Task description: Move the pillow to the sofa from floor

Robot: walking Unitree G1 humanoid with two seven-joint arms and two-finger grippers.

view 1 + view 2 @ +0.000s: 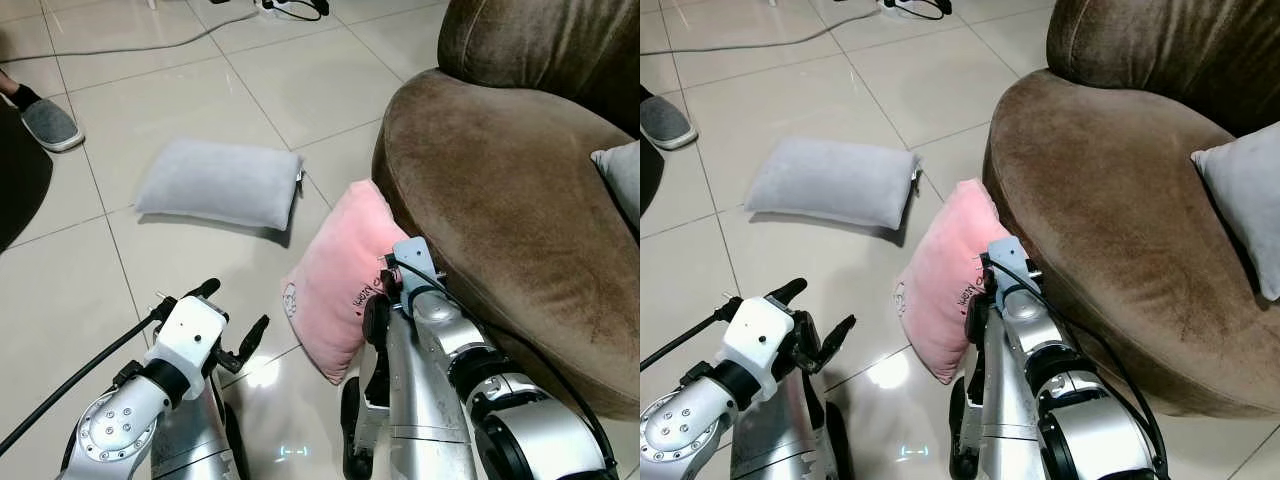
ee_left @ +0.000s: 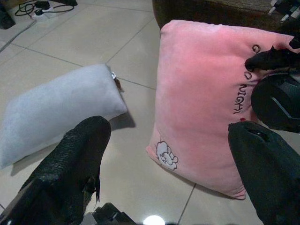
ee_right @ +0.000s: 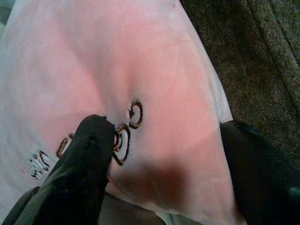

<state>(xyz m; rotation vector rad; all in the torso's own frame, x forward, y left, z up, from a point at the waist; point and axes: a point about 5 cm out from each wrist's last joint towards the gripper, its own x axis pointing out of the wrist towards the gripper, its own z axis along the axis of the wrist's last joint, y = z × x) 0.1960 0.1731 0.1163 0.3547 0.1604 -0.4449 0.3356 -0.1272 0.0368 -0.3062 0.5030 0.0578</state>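
Two pillows lie on the tiled floor (image 1: pixel 90 290): a grey pillow (image 1: pixel 220 183) flat out in the open, and a pink pillow (image 1: pixel 335 285) standing on its lower edge, tilted back against the front of the brown sofa (image 1: pixel 500 200). The pink one is not yet in hand. The right gripper (image 3: pixel 164 140) has its fingers spread across the pillow's upper side edge, by the embroidered lettering; one finger (image 3: pixel 86 154) presses into the plush, the other sits past the edge on the sofa side, so the pincer straddles the pillow but has not yet closed on it. The left gripper (image 2: pixel 168 154) hovers low over the floor facing the pillow, its fingers wide apart and holding nothing.

Judging by the dimple under the finger, the pillow is light, soft and yielding, with a plush cover that should give good friction. It will sag and fold when lifted, so a deep pinch on the edge seam or a corner looks safer than a shallow bite.

Glossy pale tiles reflect a lamp. Another grey cushion (image 1: pixel 1245 205) rests on the sofa seat. A person's foot in a grey slipper (image 1: pixel 48 122) stands at the room's far left, and cables (image 1: pixel 290 8) trail along the far floor.
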